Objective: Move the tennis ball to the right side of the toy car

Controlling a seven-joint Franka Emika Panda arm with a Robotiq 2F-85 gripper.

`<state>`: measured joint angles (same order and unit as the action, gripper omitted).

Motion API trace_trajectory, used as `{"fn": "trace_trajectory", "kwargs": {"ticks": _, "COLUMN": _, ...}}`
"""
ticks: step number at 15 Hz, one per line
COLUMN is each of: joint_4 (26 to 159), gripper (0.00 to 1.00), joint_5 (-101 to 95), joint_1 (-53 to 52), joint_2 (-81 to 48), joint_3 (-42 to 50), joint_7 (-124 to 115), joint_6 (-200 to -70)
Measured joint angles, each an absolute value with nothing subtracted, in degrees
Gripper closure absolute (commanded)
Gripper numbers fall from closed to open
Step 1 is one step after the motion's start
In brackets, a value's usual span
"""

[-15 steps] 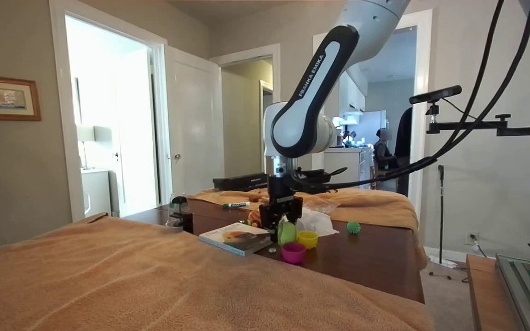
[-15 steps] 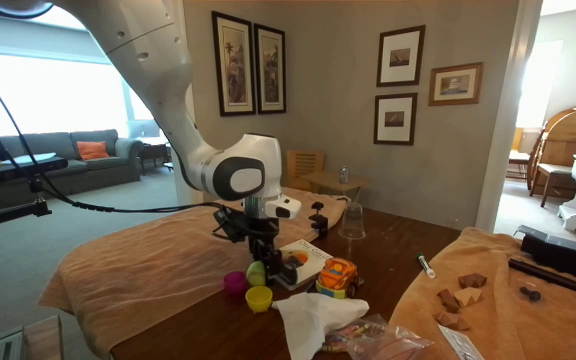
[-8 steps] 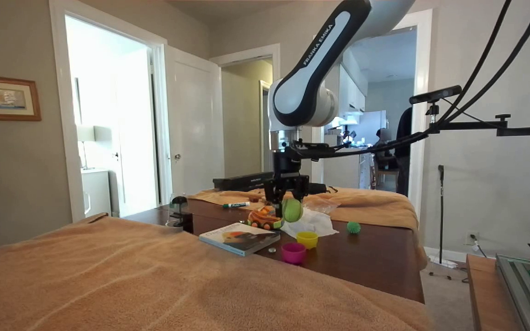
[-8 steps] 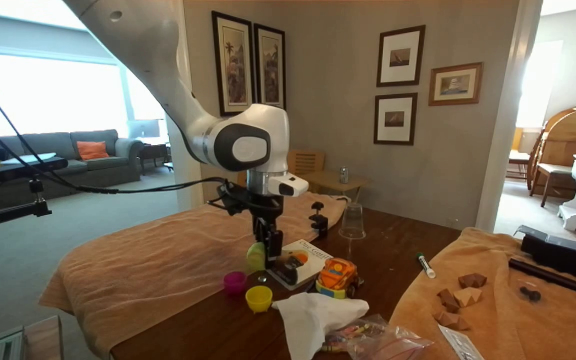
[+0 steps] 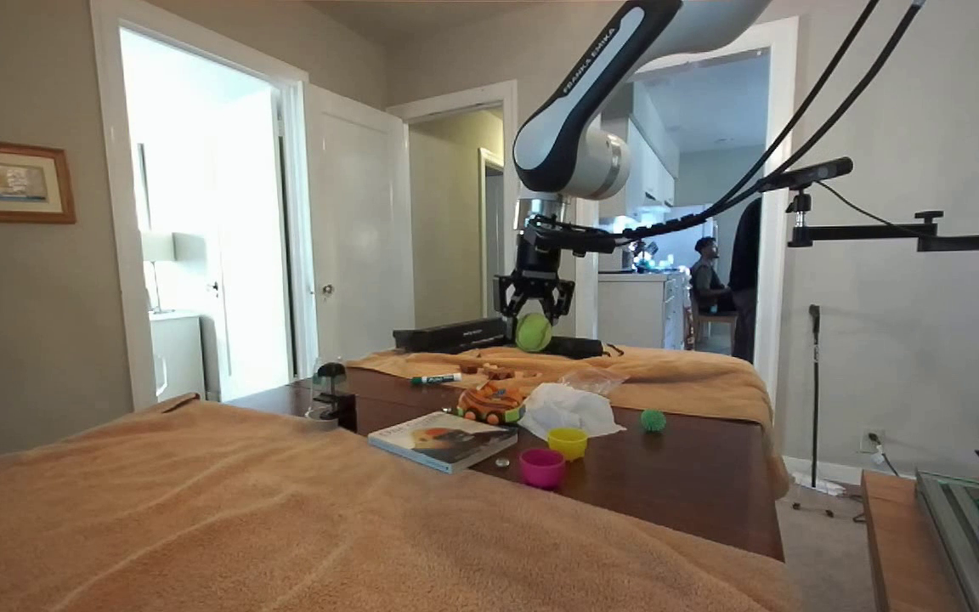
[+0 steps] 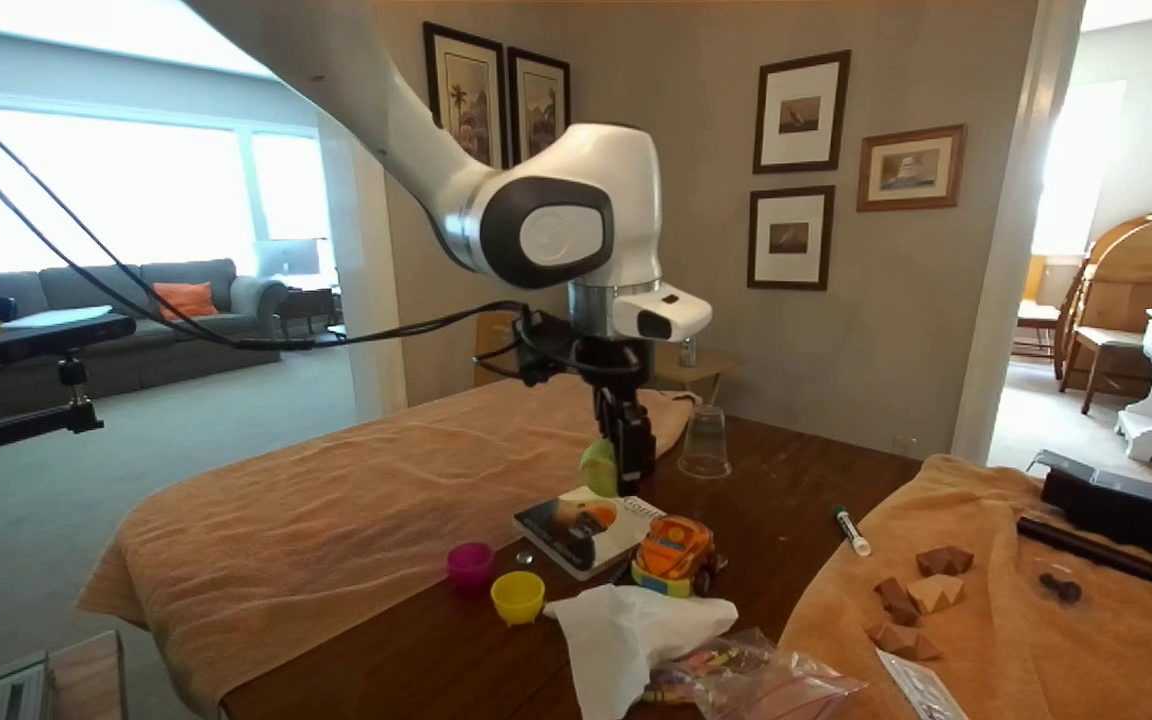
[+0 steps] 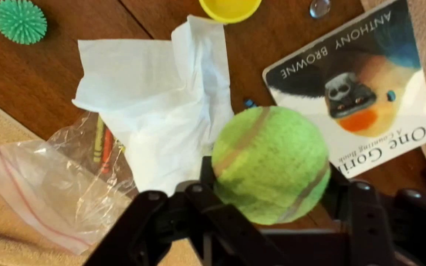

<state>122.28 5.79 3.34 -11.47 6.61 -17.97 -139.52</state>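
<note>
Close up in the wrist view, the tennis ball (image 7: 272,147) covers one edge of the book (image 7: 368,96). My gripper (image 7: 272,179) is clamped on the ball from both sides, holding it up off the table (image 5: 668,484); how high, I can't judge. Yellow cup (image 7: 231,7) below, cut off at the wrist view's top edge. Toy car (image 6: 676,553) sits just beside the book.

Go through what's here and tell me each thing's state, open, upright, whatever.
Tennis ball: held in mid-air
Gripper: shut on the tennis ball
Toy car: upright
Anthony Browne book: closed, front cover up
Yellow cup: upright
Magenta cup: upright
Clear plastic cup: upside down
White sheet: crumpled
Zip bag: crumpled; sealed or not, unclear
Green marker: lying down; cap unclear
White door: open
</note>
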Motion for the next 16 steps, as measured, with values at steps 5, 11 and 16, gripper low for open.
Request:
{"fn": "trace_trajectory", "kwargs": {"ticks": 5, "joint_4": 117.0, "gripper": 0.59, "joint_5": 6.3, "joint_1": 4.9, "joint_2": -13.5, "joint_3": 8.0, "joint_7": -20.9, "joint_6": -140.4}}
{"fn": "trace_trajectory", "kwargs": {"ticks": 11, "joint_4": 111.7, "gripper": 0.59, "joint_5": 9.6, "joint_1": 6.6, "joint_2": -19.9, "joint_3": 8.7, "joint_7": -21.8, "joint_6": -148.8}}
{"fn": "trace_trajectory", "kwargs": {"ticks": 16, "joint_4": 107.6, "gripper": 0.59, "joint_5": 9.8, "joint_1": 7.0, "joint_2": -24.7, "joint_3": 9.5, "joint_7": -22.5, "joint_6": -150.7}}
